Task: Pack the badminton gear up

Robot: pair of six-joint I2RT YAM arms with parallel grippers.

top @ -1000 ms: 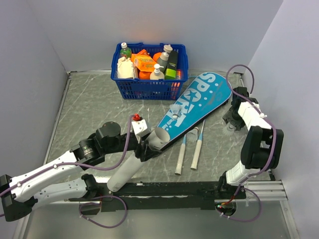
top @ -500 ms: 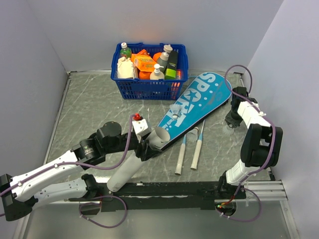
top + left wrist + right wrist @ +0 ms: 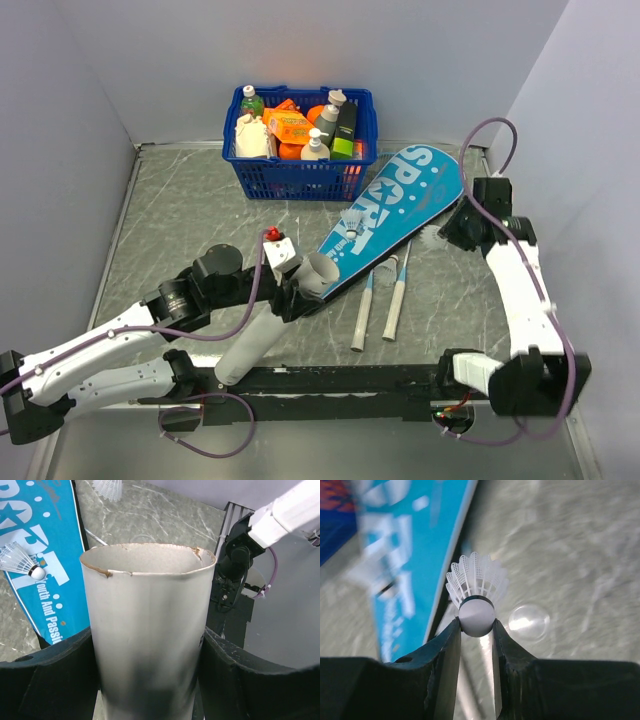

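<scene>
My right gripper (image 3: 476, 626) is clenched on the round cork of a white feather shuttlecock (image 3: 477, 585), skirt pointing away, well above the table (image 3: 180, 210) beside the teal racket-shaped case (image 3: 395, 205). My left gripper (image 3: 147, 680) clasps the long white cardboard tube (image 3: 147, 605), its torn mouth tilted up towards the right arm (a ready target, I reckon).

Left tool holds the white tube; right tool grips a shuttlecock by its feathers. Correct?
Not quite. The right tool grips the shuttlecock by its round cork, not its feathers; the feathers fan out beyond the fingertips, as the right wrist view shows. The left tool does hold the tube.
</scene>
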